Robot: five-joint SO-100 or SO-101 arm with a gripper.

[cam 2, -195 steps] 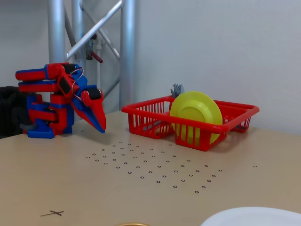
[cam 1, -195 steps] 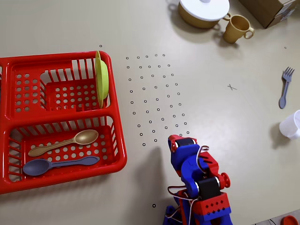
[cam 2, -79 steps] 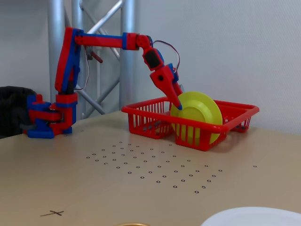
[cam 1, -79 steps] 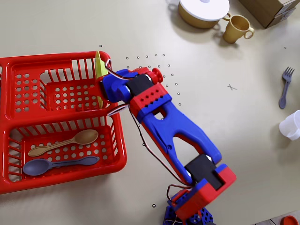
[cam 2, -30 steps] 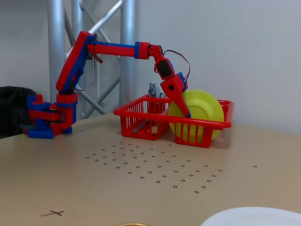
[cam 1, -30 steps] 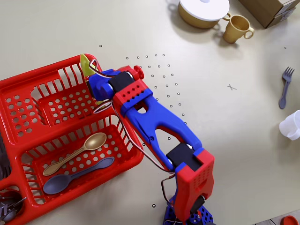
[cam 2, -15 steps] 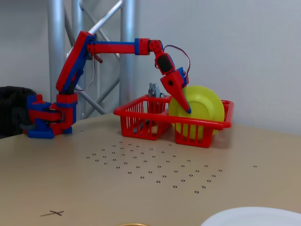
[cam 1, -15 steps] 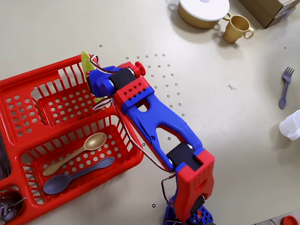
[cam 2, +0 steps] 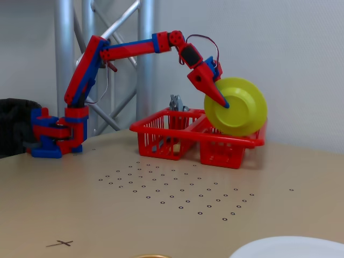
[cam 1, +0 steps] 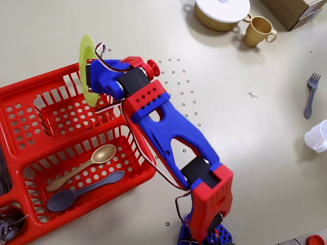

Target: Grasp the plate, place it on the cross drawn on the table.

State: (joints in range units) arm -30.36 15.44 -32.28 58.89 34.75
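A: Pincer (cam 2: 223, 102) is clamping the plate (cam 2: 236, 106) by its rim, holding it on edge, clear above the red rack (cam 2: 161, 127) in the fixed view.

B: Progress?

A: Grasp is looking done, lift under way. Carrying it over and setting it on the cross (cam 1: 252, 95) is remaining; the cross is lying bare, well apart from the plate (cam 1: 86, 70) in the overhead view.

B: Counts, near to far?

A: One arm, one rack, two spoons (cam 1: 82, 163) in it, one plate, one cross, one fork (cam 1: 310, 95), one lidded pot (cam 1: 220, 13), one yellow cup (cam 1: 258, 31).
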